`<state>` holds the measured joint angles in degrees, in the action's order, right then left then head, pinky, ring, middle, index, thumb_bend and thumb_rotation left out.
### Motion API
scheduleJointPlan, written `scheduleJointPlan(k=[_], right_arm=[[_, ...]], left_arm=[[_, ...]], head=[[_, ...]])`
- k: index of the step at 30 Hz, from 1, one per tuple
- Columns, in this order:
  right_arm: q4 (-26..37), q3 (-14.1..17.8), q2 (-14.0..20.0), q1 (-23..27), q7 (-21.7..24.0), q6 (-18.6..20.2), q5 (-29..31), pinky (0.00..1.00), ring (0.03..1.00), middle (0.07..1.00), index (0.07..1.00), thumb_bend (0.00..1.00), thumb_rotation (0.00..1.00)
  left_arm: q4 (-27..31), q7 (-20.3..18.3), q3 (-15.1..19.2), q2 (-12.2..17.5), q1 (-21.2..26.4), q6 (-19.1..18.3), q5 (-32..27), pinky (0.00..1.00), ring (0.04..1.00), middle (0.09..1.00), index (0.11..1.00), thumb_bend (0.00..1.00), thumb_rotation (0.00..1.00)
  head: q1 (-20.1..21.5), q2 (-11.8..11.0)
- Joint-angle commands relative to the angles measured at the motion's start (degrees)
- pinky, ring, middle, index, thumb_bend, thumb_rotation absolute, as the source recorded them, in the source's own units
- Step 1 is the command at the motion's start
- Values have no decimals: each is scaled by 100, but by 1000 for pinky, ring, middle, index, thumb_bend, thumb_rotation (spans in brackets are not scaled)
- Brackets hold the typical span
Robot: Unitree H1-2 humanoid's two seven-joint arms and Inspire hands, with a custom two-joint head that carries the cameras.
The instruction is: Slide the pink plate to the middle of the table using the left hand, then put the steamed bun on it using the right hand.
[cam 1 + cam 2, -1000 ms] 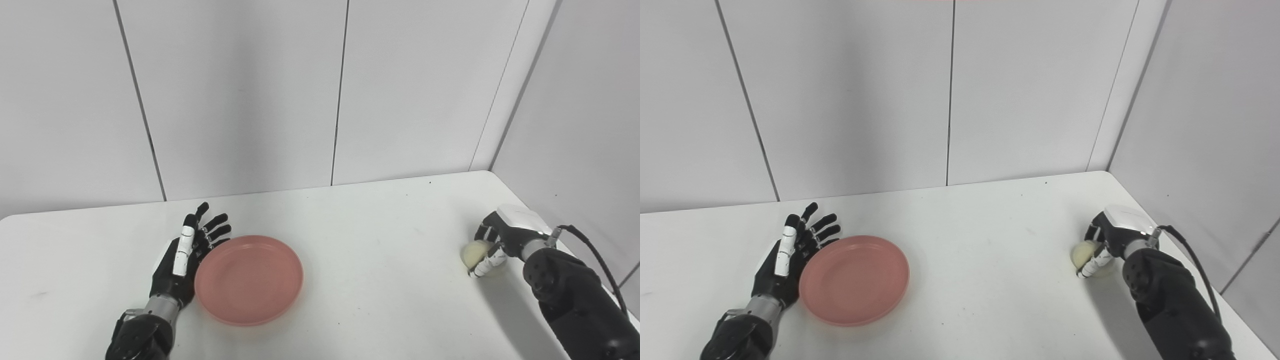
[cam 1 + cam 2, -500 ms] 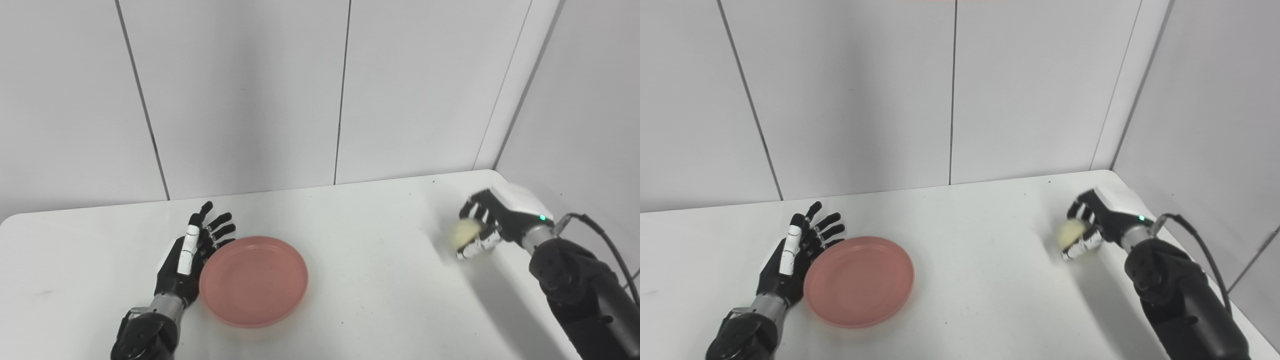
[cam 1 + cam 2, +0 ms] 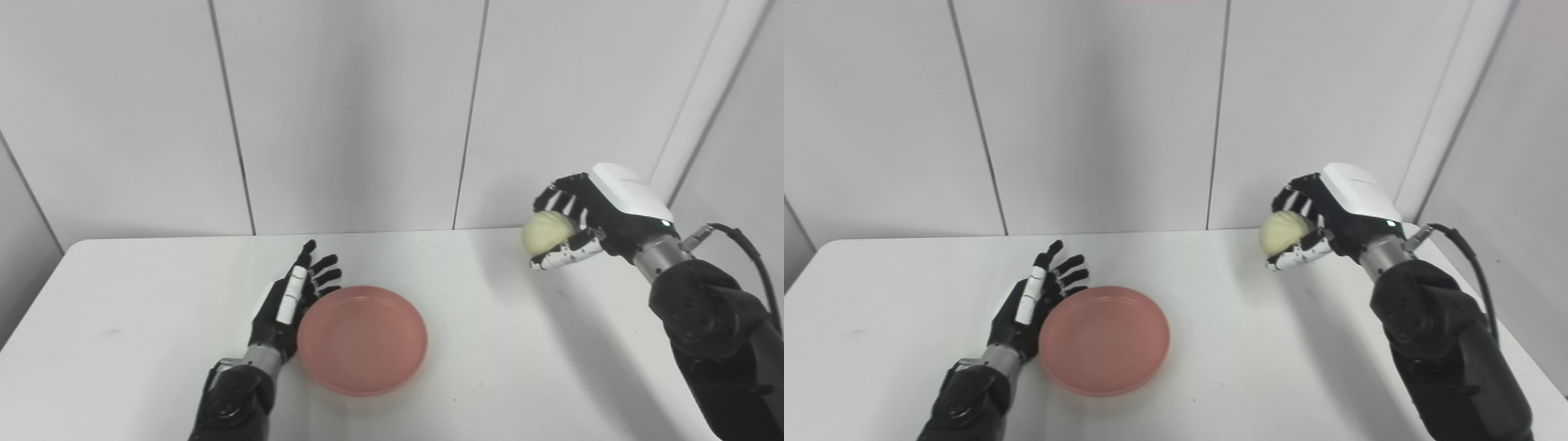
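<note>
The white table (image 3: 153, 294) is seen bearing the pink plate (image 3: 362, 339) near its middle. The left hand (image 3: 288, 303) is laid flat against the plate's left rim, apparently touching it, fingers spread. The steamed bun (image 3: 544, 233) is clasped by the right hand (image 3: 588, 220), raised well right of the plate.

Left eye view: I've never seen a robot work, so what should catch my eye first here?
Probably the right hand, raised above the table's far right side with a pale bun clasped in its fingers. Next, the pink plate lying empty near the table's middle, with the left hand open and flat against its left rim.
</note>
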<state>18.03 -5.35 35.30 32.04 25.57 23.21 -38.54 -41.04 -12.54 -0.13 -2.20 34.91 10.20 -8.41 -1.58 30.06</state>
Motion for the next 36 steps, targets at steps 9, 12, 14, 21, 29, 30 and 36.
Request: scheduleJointPlan(k=[9, 12, 14, 21, 29, 30, 36], right_arm=[[-581, -787, -668, 766, -230, -907, -61, 355, 411, 490, 508, 520, 0], [-739, -984, -923, 827, -271, -1042, -54, 344, 412, 490, 508, 519, 0], [-917, -1089, -1063, 869, -305, -1148, -54, 348, 417, 493, 503, 520, 0], [-1278, -1328, -1388, 833, -277, -1232, -153, 360, 421, 508, 496, 519, 0], [-1671, -1740, -1550, 780, -246, -1457, -146, 354, 421, 516, 492, 518, 0], [-1734, -1782, -1560, 782, -266, -1523, -146, 349, 419, 514, 494, 518, 0], [-2251, -2062, -1690, 791, -344, -1851, -211, 355, 416, 500, 502, 518, 0]], left_arm=[[208, 82, -103, -1, -283, -484, 145, 735, 824, 872, 1000, 862, 893], [252, 120, -105, -3, -328, -497, 182, 737, 824, 867, 1000, 850, 881], [255, 169, -115, -7, -342, -482, 228, 725, 818, 863, 1000, 846, 877], [312, 193, -161, -22, -334, -511, 225, 711, 812, 856, 1000, 865, 868], [325, 161, -157, -11, -310, -551, 181, 716, 804, 855, 1000, 863, 862], [336, 151, -156, -10, -311, -557, 173, 717, 804, 856, 1000, 861, 864], [339, 124, -143, -18, -289, -593, 130, 725, 811, 862, 1000, 853, 859]], head=[[-207, 99], [-201, 111], [-194, 116], [-193, 134], [-196, 149], [-193, 151], [-188, 161]])
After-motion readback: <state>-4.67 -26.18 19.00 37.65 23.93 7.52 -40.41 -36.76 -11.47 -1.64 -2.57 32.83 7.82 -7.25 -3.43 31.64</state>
